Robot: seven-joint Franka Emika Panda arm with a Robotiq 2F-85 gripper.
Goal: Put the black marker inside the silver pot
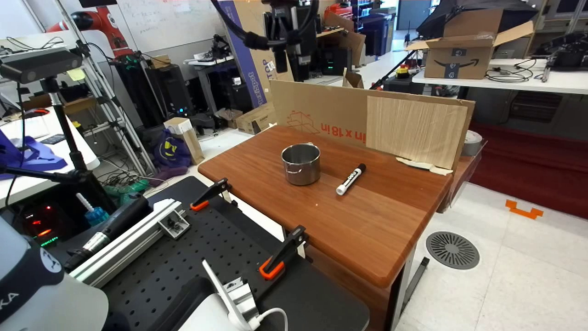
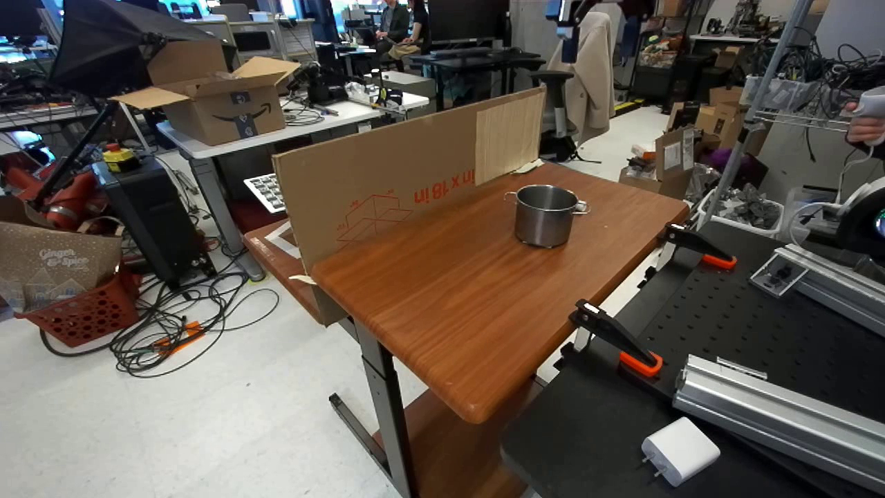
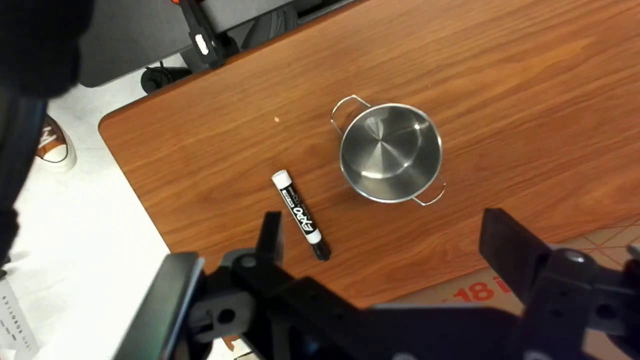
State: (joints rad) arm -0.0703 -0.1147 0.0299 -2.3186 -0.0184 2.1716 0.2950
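- The gripper [image 3: 385, 230] hangs high up, its 2 fingers spread wide, with nothing held.
- The black marker [image 3: 301, 216] lies flat on the table [image 3: 500, 115]. In the wrist view it is at 8 o'clock from the silver pot [image 3: 391, 160], apart from it.
- I guess the marker is light, hard and a bit slippery, and may roll. It should not break. Pinch its middle, 1 finger on each long side.
- The table ends at 9 o'clock from the marker, so don't nudge it there.
- A cardboard wall [image 3: 475, 291] is at 5 o'clock from the pot.
- Up, then toward 2 o'clock over the pot's rim, looks roomy.
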